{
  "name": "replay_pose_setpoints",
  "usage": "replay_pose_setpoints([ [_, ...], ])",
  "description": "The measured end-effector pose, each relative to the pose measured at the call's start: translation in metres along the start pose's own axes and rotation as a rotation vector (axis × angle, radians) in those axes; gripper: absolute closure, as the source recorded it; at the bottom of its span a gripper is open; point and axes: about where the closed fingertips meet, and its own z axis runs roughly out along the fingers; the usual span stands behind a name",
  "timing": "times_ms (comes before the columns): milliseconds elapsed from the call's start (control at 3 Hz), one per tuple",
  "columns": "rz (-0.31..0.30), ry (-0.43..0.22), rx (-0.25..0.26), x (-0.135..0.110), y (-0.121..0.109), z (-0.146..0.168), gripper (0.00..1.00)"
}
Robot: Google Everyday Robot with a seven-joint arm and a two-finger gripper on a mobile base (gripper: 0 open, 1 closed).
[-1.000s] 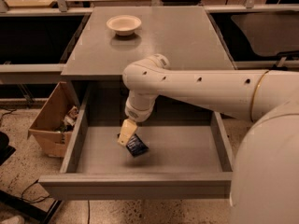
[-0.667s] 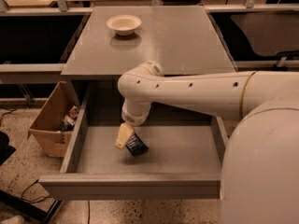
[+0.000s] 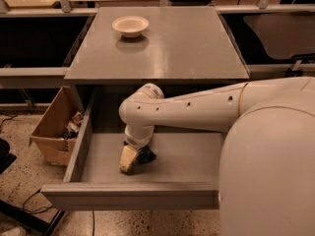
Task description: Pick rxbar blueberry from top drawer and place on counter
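Grey cabinet in a cluttered lab, top drawer [image 3: 133, 196] pulled open under the counter [image 3: 187, 48]. Your gripper [image 3: 133, 160] hung low inside the drawer, left of centre, aimed down at the floor. The rxbar blueberry [image 3: 146, 155] lay hard against it, on the side toward the drawer's middle, dark wrapper tilted, long axis unreadable. Clamped or spread, you couldn't tell. Likely next: secure the bar, lift it to the counter, clear of the cream bowl [image 3: 130, 25] at the back.

High rear view: gripper [image 3: 134, 160] in top drawer [image 3: 133, 196]
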Motion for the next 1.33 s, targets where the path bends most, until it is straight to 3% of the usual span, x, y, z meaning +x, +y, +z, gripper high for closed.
replay_pose_setpoints([
  [333, -0.011, 0.010, 0.000, 0.0071, 0.0090, 0.0100, 0.27],
  [667, -0.011, 0.010, 0.000, 0.0071, 0.0090, 0.0100, 0.58],
  [1333, -0.011, 0.010, 0.000, 0.0065, 0.0088, 0.0073, 1.00],
])
